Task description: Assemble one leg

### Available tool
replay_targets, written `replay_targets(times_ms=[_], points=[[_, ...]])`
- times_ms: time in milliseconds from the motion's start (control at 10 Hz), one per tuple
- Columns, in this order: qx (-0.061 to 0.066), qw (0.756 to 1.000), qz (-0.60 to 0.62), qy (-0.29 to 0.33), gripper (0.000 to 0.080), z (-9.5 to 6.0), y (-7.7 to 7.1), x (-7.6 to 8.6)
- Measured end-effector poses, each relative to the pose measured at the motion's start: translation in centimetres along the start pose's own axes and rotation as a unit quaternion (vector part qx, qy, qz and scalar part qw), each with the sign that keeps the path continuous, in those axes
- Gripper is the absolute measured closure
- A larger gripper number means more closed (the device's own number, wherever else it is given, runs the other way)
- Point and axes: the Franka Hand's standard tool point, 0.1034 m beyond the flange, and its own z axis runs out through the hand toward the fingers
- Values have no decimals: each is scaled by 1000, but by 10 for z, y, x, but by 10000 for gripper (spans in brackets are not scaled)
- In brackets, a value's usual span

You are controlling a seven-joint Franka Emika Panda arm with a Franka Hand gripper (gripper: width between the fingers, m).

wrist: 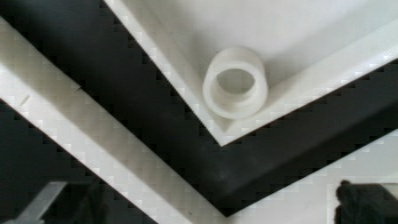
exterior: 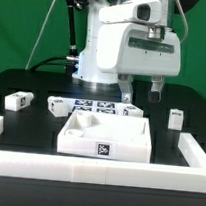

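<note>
Gripper (exterior: 141, 91) hung empty, jaws apart, over the white panel (exterior: 103, 137); the leg (exterior: 18, 101) lay sideways, long axis crosswise, on a black table (exterior: 29, 122); green backdrop (exterior: 27, 25).

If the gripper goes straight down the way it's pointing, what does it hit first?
The gripper would probably meet the white panel at its corner near the round hole; depth is unclear, so it might hit the black table instead.

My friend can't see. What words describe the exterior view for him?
A robot's open gripper hangs above the back of a white square panel on a black table. Small white legs lie beside it: first leg and second leg on the exterior view's left, third leg on its right.
</note>
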Motion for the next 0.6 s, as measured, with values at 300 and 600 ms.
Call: replay_targets(times_ms=[300, 600], points=[[0, 1000, 0, 0, 150, 0, -1, -1], [1, 1000, 0, -1, 150, 1, -1, -1]])
